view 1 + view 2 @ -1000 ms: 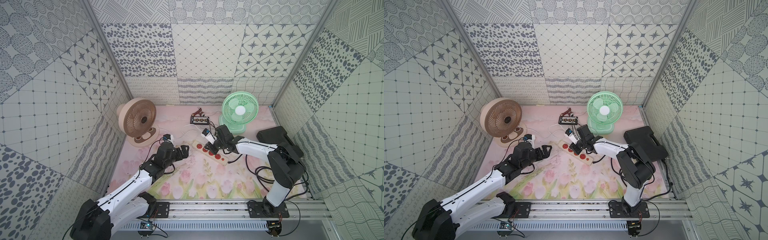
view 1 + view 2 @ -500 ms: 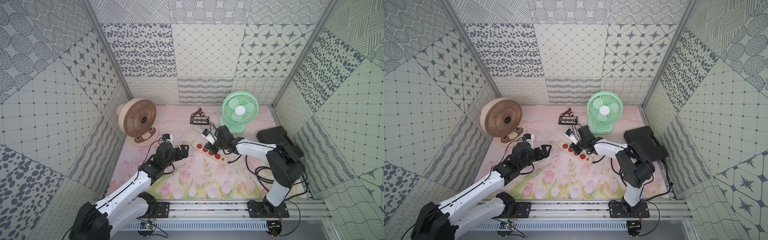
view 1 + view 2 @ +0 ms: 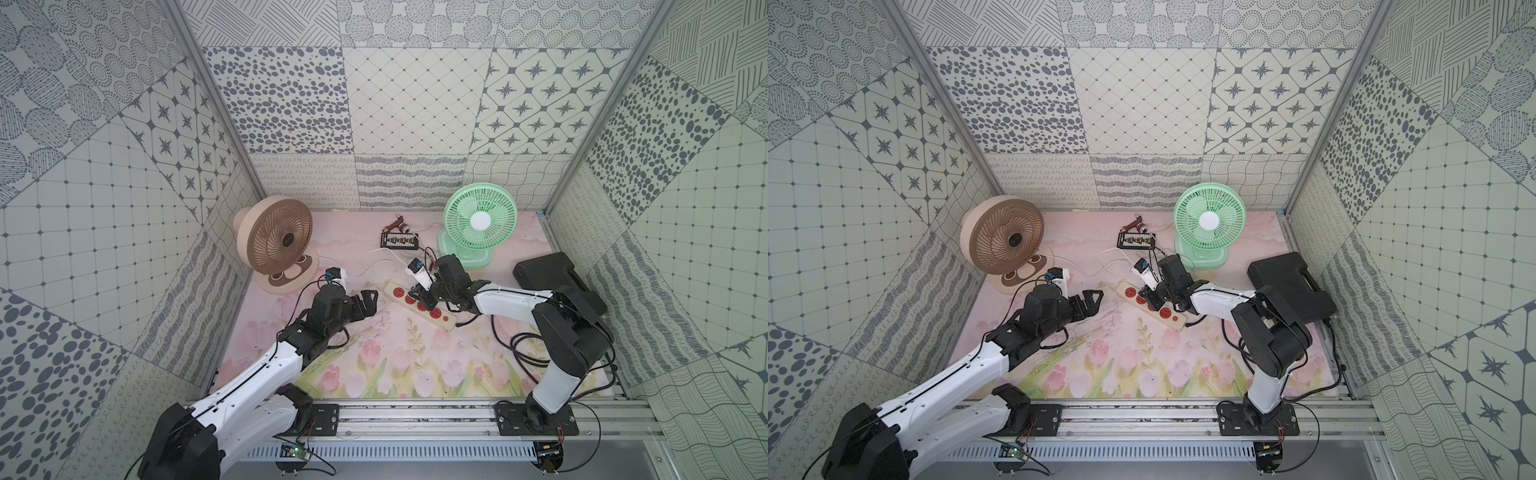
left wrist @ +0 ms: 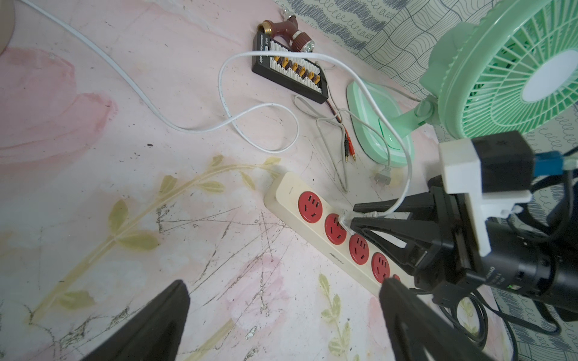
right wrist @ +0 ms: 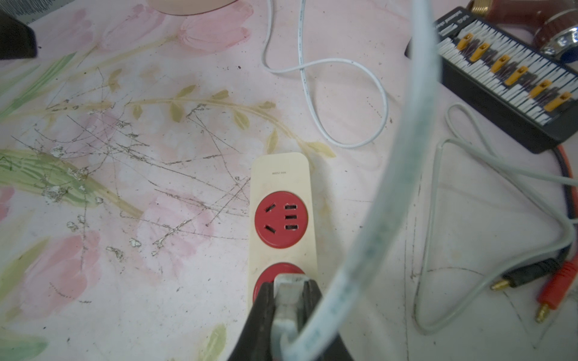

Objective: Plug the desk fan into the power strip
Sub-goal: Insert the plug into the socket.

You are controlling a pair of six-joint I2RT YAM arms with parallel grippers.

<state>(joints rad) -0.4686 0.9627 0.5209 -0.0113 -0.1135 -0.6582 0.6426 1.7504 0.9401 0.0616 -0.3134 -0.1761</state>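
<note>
The cream power strip (image 3: 390,286) (image 3: 1122,288) lies slantwise on the floral mat, its red sockets facing up. My right gripper (image 3: 415,296) (image 5: 289,284) is shut on a white plug (image 5: 287,289) (image 4: 344,217) that sits on the second red socket; whether its pins are in, I cannot tell. The plug's white cord (image 4: 225,93) loops back toward the beige-brown desk fan (image 3: 274,241) (image 3: 1003,237). My left gripper (image 3: 370,301) (image 4: 284,283) hangs open over the bare mat, left of the strip's end, holding nothing.
A green fan (image 3: 480,218) (image 4: 516,72) stands at the back right, its grey cord and loose plug (image 4: 383,179) lying beside the strip. A small black board (image 3: 399,241) with clip leads lies behind. A black case (image 3: 548,270) rests at the right wall.
</note>
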